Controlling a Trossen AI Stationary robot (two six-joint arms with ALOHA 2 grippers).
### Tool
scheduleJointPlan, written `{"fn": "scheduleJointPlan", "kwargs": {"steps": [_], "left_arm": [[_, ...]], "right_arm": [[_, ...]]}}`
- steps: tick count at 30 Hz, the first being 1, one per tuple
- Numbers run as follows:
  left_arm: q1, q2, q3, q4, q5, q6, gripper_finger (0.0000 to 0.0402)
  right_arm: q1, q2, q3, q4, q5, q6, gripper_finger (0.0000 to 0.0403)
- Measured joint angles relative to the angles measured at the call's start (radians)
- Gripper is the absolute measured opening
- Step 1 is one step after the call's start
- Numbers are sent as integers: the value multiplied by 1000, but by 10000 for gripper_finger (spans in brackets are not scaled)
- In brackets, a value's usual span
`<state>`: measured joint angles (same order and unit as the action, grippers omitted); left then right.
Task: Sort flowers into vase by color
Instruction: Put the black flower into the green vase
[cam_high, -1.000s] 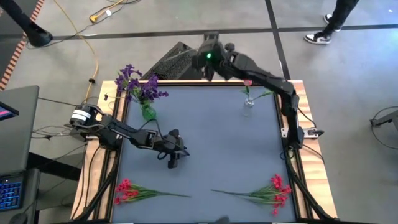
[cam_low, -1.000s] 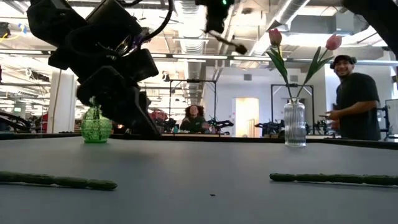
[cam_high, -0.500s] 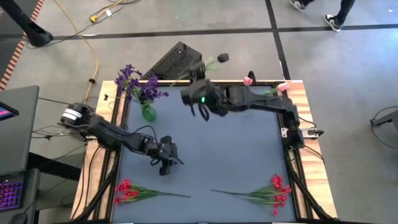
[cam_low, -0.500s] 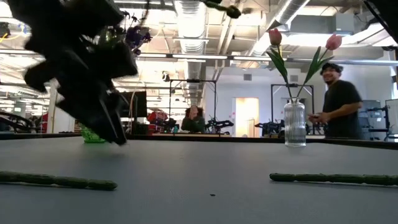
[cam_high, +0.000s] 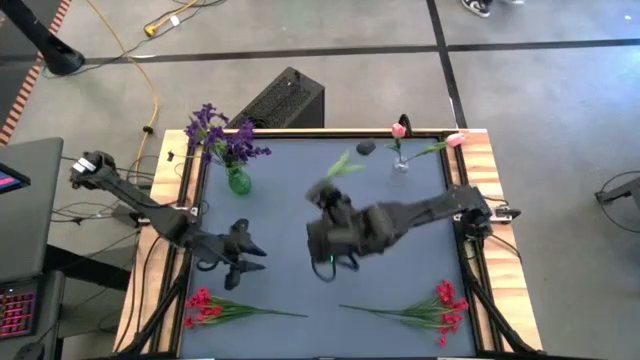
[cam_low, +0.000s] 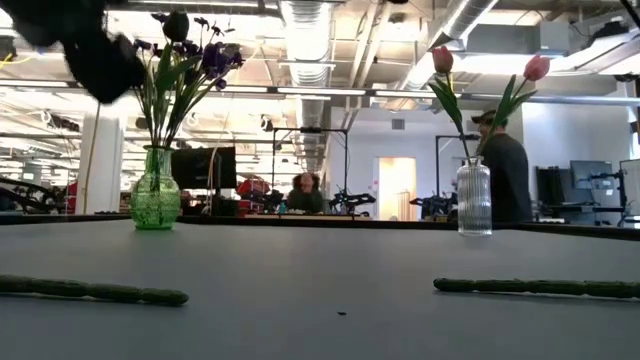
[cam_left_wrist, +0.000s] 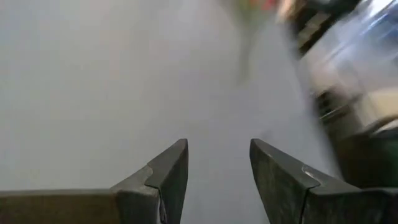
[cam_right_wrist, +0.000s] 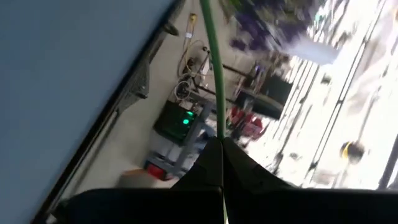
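Note:
My right gripper (cam_high: 323, 195) is over the middle of the table, shut on a green-stemmed flower (cam_high: 345, 165) with a dark bloom (cam_high: 366, 148). My left gripper (cam_high: 240, 265) is open and empty, well above the table's left near part, close to a red spray (cam_high: 205, 305) lying flat. A second red spray (cam_high: 440, 305) lies at the near right. Purple blooms stand with their stems in a green vase (cam_high: 237, 180) at the far left. Two pink tulips (cam_low: 441, 60) stand in a clear vase (cam_low: 473, 200) at the far right. My right gripper pinches the flower's green stem (cam_right_wrist: 217, 124) between its two shut fingers (cam_right_wrist: 211, 162). The stem runs straight on past the fingertips, in line with them. The flower is lifted clear of the table. The stem's lower end is hidden between the fingers.
A black box (cam_high: 285, 100) and cables lie on the floor beyond the far edge. The red sprays' stems (cam_low: 90, 292) (cam_low: 535, 287) lie along the near part of the mat. A person (cam_low: 498, 170) stands in the room behind the clear vase.
My right gripper has come from beyond the table's far edge toward the near edge, to the table's middle, carrying the flower clear of the table. My left gripper has gone toward the near left, toward the left red spray.

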<state>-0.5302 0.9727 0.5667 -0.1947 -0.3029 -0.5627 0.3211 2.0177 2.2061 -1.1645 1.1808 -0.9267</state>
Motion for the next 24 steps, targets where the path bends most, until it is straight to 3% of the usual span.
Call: {"fn": "scheduleJointPlan", "kwargs": {"steps": [6,10,17,24], "left_arm": [[-45,-78,0,60,-72,2,160],[-41,-59,0,114,-104,30,160],[13,49,0,305,-22,95,160],[67,165,0,457,62,100,160]], "right_arm": [[95,1,-202,42,32,-45,17],[149,0,-320,207,53,-72,17],[194,0,-480,616,52,-286,16],[193,-1,-536,793,50,-365,16]]}}
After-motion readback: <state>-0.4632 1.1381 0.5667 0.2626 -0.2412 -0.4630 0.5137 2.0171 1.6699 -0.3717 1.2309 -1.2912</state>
